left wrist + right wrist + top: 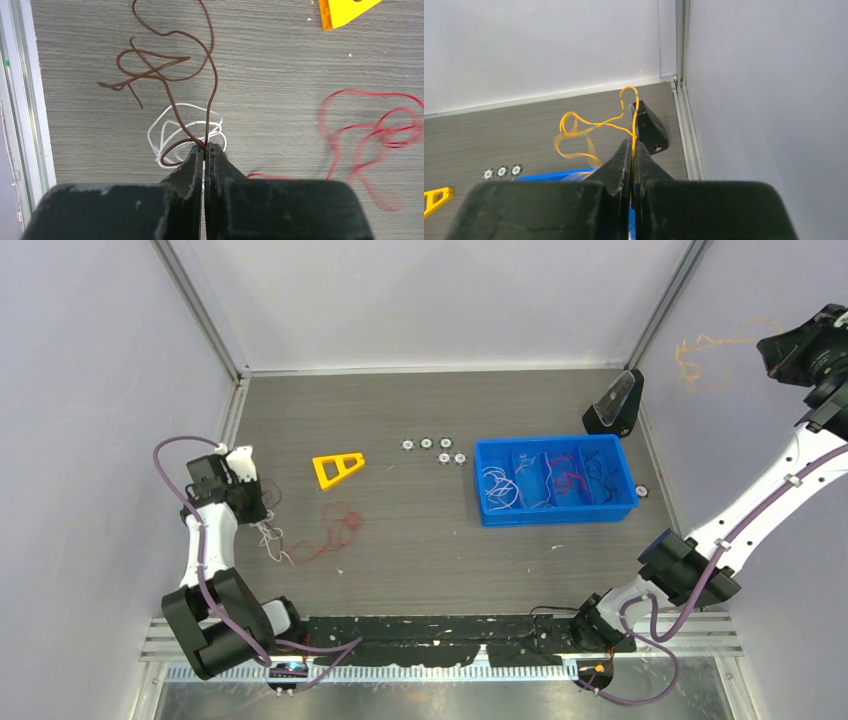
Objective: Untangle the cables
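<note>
My left gripper (258, 506) is low over the left side of the table. In the left wrist view it (205, 146) is shut on a brown cable (165, 65) that curls away from the tips. A white cable (167, 131) lies looped under the tips, and a red cable (377, 131) lies to the right. In the top view the white strands (272, 540) and the red cable (338, 528) meet on the table. My right gripper (778, 352) is raised high at the right wall, shut on an orange cable (708, 352). In the right wrist view the orange cable (574, 134) hangs from the tips (633, 143).
A blue bin (556, 514) right of centre holds white, red and black cables in its compartments. A yellow triangle (337, 468), several small round discs (433, 448) and a black wedge (614, 406) lie on the table. Walls stand close on the left, back and right.
</note>
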Controlling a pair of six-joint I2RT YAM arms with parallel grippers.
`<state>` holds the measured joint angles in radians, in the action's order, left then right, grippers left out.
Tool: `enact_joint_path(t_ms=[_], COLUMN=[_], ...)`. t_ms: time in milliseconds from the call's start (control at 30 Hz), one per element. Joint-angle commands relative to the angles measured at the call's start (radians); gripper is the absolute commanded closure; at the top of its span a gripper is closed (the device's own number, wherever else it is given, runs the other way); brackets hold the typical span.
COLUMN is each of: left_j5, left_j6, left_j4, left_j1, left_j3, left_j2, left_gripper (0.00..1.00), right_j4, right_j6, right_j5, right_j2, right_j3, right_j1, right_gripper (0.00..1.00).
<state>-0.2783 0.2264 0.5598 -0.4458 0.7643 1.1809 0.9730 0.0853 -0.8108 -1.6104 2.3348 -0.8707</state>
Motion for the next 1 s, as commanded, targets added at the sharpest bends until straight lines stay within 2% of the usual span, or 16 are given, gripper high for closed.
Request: enact_joint_path(t_ms=[0, 67, 200, 267, 333, 367, 467, 500, 567, 667, 800, 900, 967], left_j5=[0.048, 0.029, -0.302, -0.438, -0.499, -0.504, -0.496, -0.483, -0.464, -0.444, -0.419, -0.407, -0.398], left_j6=[0.027, 0.034, -0.02, -0.07, -0.118, -0.152, -0.264, -0.29, -0.328, -0.367, -0.369, -0.37, -0.371], left_j4=[-0.04, -0.03, -0.02, -0.01, -0.021, -0.042, -0.129, -0.145, -0.162, -0.177, -0.181, -0.181, -0.181], left_j1=[0.007, 0.007, 0.019, 0.072, 0.165, 0.212, 0.343, 0.381, 0.47, 0.535, 0.574, 0.579, 0.58], left_j3=[0.044, 0.051, 0.038, 0.049, 0.056, 0.055, 0.045, 0.049, 0.066, 0.089, 0.101, 0.104, 0.105], left_j2=[0.05, 0.065, -0.02, -0.076, -0.145, -0.181, -0.268, -0.286, -0.298, -0.283, -0.256, -0.239, -0.234], left_gripper=[1.0, 1.0, 1.0, 1.0, 1.0, 1.0, 1.0, 1.0, 1.0, 1.0, 1.0, 1.0, 1.0], right_j4=[-0.127, -0.133, -0.1, -0.042, 0.015, 0.022, -0.012, -0.032, -0.088, -0.144, -0.173, -0.163, -0.167], right_j6=[-0.025, -0.015, -0.009, 0.058, 0.131, 0.178, 0.228, 0.226, 0.229, 0.218, 0.161, 0.082, -0.012], right_j5=[0.01, -0.008, -0.11, -0.093, -0.048, -0.023, 0.196, 0.312, 0.473, 0.597, 0.695, 0.718, 0.809], right_j2=[0.107, 0.11, 0.134, 0.177, 0.229, 0.276, 0.379, 0.434, 0.501, 0.572, 0.582, 0.547, 0.509], right_j3=[-0.091, -0.085, -0.096, -0.147, -0.254, -0.34, -0.6, -0.657, -0.798, -0.987, -1.116, -1.142, -1.152], right_j1=[0.003, 0.003, 0.031, 0.074, 0.137, 0.191, 0.328, 0.388, 0.475, 0.55, 0.647, 0.705, 0.744], right_gripper=[0.95, 0.95, 0.95, 0.95, 0.95, 0.95, 0.95, 0.95, 0.95, 0.95, 0.95, 0.95, 0.95])
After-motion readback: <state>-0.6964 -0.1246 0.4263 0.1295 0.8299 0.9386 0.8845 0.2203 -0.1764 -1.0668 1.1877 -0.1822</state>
